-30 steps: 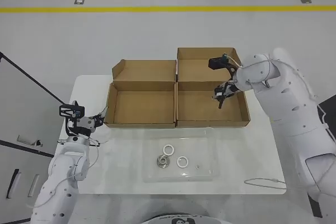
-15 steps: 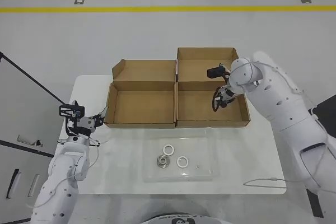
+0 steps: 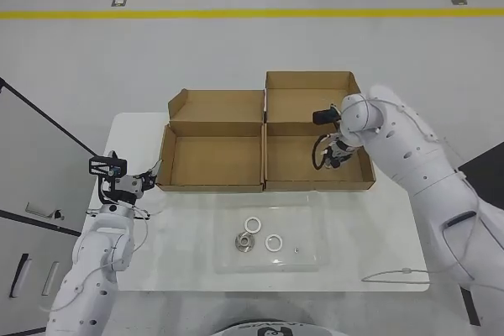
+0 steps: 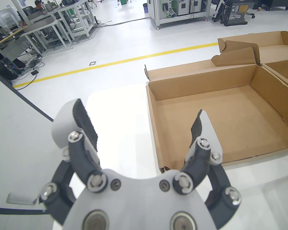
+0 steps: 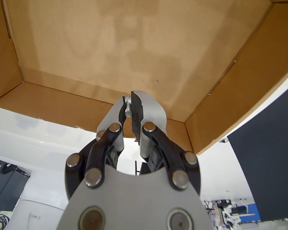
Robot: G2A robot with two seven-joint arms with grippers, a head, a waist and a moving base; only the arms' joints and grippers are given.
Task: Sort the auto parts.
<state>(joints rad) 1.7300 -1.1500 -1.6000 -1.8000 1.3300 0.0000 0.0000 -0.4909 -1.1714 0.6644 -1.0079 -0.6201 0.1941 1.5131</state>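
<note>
My right gripper (image 5: 129, 104) is shut on a small silver bolt (image 5: 127, 110) and hangs inside the right cardboard box (image 3: 363, 172), over its bare floor (image 5: 124, 37); from above the gripper (image 3: 319, 161) sits near the box's right side. On the clear tray (image 3: 311, 256) lie two white rings (image 3: 254, 225) (image 3: 274, 243), a metal bushing (image 3: 244, 244) and a tiny part (image 3: 296, 249). My left gripper (image 4: 139, 118) stands open over the table's left edge, beside the left cardboard box (image 4: 230, 111), holding nothing; seen from above it (image 3: 148, 175) is just left of that box.
Two cardboard boxes (image 3: 214, 160) stand side by side at the table's back, each with an open lid flap (image 3: 218, 105) behind. A white cable (image 3: 395, 273) lies at the table's front right corner. A dark-edged panel (image 3: 34, 126) stands left of the table.
My right gripper has come down into the right box. The left arm has stayed put.
</note>
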